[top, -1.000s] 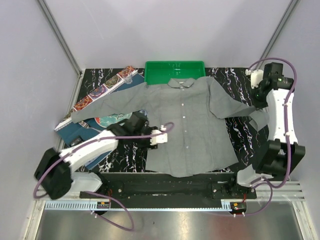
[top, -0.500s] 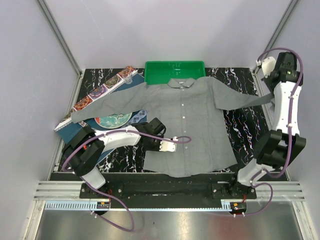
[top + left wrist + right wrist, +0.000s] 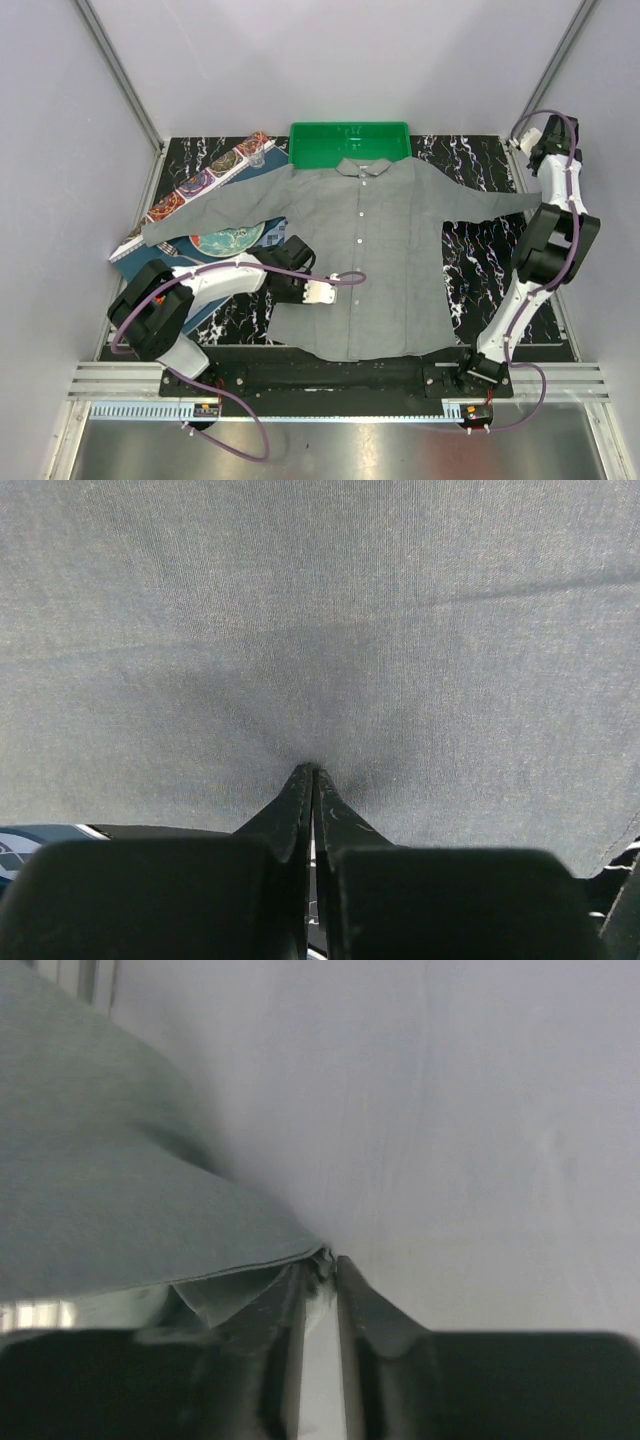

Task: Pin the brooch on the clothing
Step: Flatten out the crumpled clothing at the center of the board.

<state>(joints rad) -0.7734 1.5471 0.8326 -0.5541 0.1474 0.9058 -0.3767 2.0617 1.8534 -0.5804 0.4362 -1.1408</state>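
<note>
The clothing [image 3: 385,250], a plain grey button-up shirt, lies spread flat on the dark marbled table. My left gripper [image 3: 322,292] is at the shirt's lower left edge. In the left wrist view it [image 3: 313,770] is shut on a pinch of the grey cloth [image 3: 320,630], which puckers at the tips. My right gripper [image 3: 541,188] is at the end of the right sleeve, close to the right wall. In the right wrist view its jaws [image 3: 320,1260] stand a little apart, with the cuff's corner [image 3: 250,1250] at the tips. The brooch is out of view.
A green tray [image 3: 350,140] stands behind the collar. Left of the shirt lie a round red-and-teal plate [image 3: 225,240], a dark blue placemat [image 3: 150,262], a patterned strip [image 3: 200,183] and a small clear cup [image 3: 257,155]. Pale walls close in on both sides.
The left gripper came down onto the shirt's left edge, shut on it and drew it leftward. The right arm pulled the right sleeve out straight toward the wall, and its jaws have parted.
</note>
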